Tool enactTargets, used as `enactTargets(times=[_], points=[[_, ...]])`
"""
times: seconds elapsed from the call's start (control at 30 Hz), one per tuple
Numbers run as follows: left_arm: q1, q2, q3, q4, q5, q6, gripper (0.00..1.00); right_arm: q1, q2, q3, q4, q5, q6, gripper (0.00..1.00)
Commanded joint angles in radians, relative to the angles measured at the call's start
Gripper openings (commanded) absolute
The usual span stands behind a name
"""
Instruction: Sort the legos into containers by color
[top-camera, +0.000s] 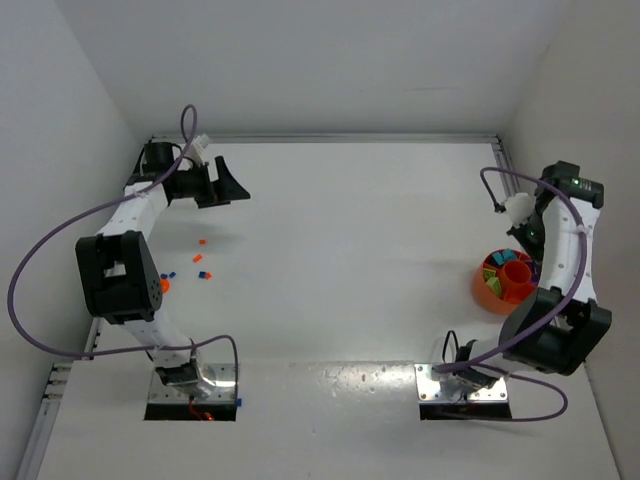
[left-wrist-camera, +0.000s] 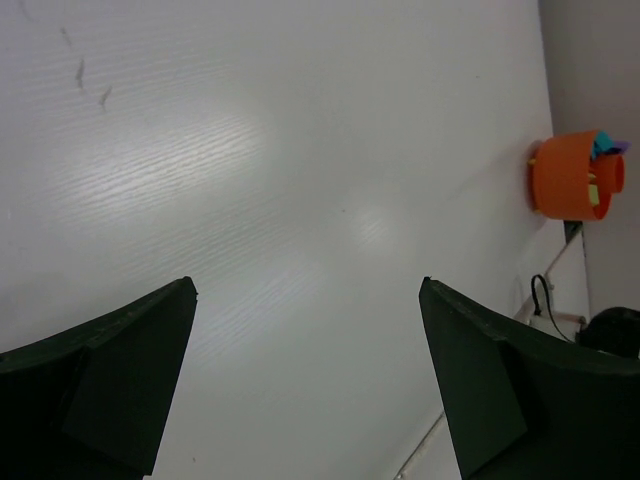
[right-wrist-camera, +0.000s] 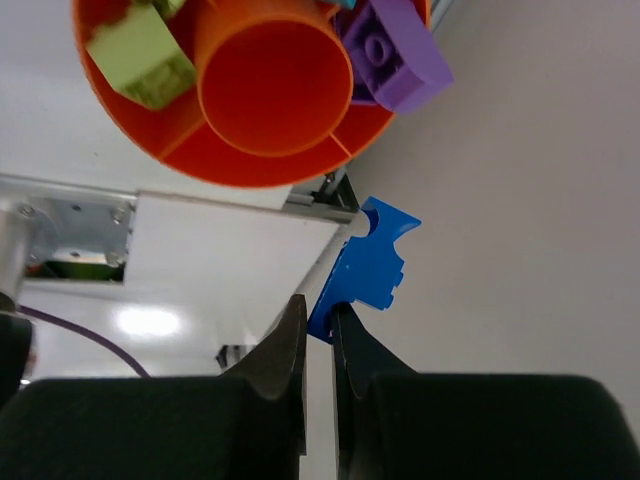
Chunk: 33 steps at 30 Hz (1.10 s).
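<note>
The orange bowl (top-camera: 505, 280) stands at the table's right edge, with bricks in its ring; it also shows in the left wrist view (left-wrist-camera: 570, 175). In the right wrist view the orange bowl (right-wrist-camera: 200, 160) holds a lime green brick (right-wrist-camera: 140, 55) and a purple brick (right-wrist-camera: 395, 55) around its empty central cup. My right gripper (right-wrist-camera: 318, 318) is shut on a blue brick (right-wrist-camera: 365, 265), held above and beside the bowl. My left gripper (top-camera: 222, 183) is open and empty at the far left. Several orange and blue bricks (top-camera: 202, 272) lie on the table at the left.
The left arm (top-camera: 120, 270) stands beside the loose bricks. White walls enclose the table on the left, back and right. A metal rail (right-wrist-camera: 320, 195) runs along the table's right edge next to the bowl.
</note>
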Motion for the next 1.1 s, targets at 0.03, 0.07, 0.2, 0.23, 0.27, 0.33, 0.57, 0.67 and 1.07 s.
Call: enactTargets(times=[0.03,0.07,0.2,0.23,0.27,0.33,0.57,0.67,1.07], points=[[0.006,0.035,0.059,0.0,0.171,0.034,1.0,-0.067,-0.062,-0.021,-0.08,-0.018,-0.248,0.0],[0.006,0.035,0.068,0.0,0.18,0.045,1.0,-0.088,-0.075,-0.035,-0.08,-0.018,-0.323,0.0],[0.006,0.057,0.068,0.0,0.203,0.056,1.0,-0.119,-0.107,-0.044,-0.08,-0.018,-0.489,0.0],[0.006,0.072,0.068,-0.009,0.229,0.056,1.0,-0.119,-0.121,-0.057,-0.08,-0.018,-0.521,0.0],[0.006,0.084,0.068,-0.019,0.244,0.056,1.0,-0.119,-0.134,-0.066,-0.08,-0.018,-0.585,0.0],[0.006,0.115,0.102,-0.049,0.278,0.067,1.0,-0.119,-0.135,-0.089,-0.08,-0.028,-0.646,0.0],[0.017,0.112,0.111,-0.126,0.254,0.143,1.0,-0.119,-0.156,-0.166,-0.08,-0.018,-0.939,0.0],[0.017,0.081,0.102,-0.152,0.222,0.166,1.0,-0.119,-0.167,-0.21,-0.08,0.008,-1.023,0.0],[0.035,0.07,0.093,-0.164,0.201,0.188,1.0,-0.091,-0.168,-0.314,-0.08,0.084,-1.154,0.0]])
